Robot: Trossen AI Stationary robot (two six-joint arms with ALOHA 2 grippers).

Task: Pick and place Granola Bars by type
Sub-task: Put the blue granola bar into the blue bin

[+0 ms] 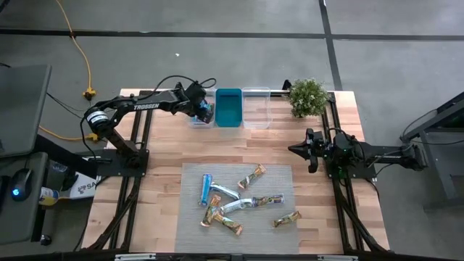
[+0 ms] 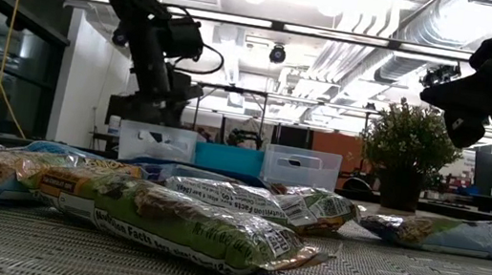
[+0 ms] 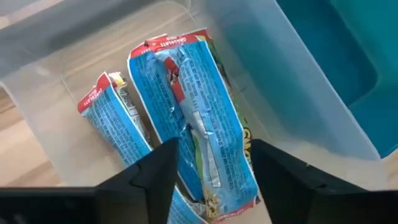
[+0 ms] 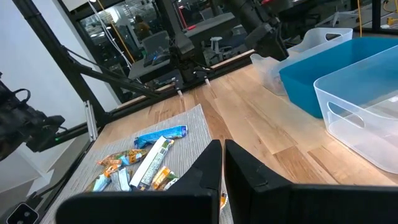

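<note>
Several granola bars lie flat on the grey mat (image 1: pixel 190 232): a bright blue one (image 1: pixel 206 190), silvery ones (image 1: pixel 246 204) and tan-green-orange ones (image 1: pixel 254 175). My left gripper (image 1: pixel 205 111) reaches down into the left clear bin (image 3: pixel 56 155). It is open, with its fingers on either side of a blue bar (image 3: pixel 193 118). That bar lies on other bars on the bin's floor, and another blue bar (image 3: pixel 115 127) lies beside it. My right gripper (image 1: pixel 304 150) hangs above the table to the right of the mat, shut and empty (image 4: pixel 222 163). My left gripper comes from above into the clear bin, and its open fingers (image 3: pixel 155 171) flank the near end (image 3: pixel 214 180) of the blue bar. I cannot tell whether they touch it. The bar lies in the bin.
A teal bin (image 1: pixel 228 107) and a second clear bin (image 1: pixel 256 107) stand in a row right of the left bin, at the table's far edge. A potted plant (image 1: pixel 308 98) stands at the far right corner. Bare wood lies between the bins and the mat.
</note>
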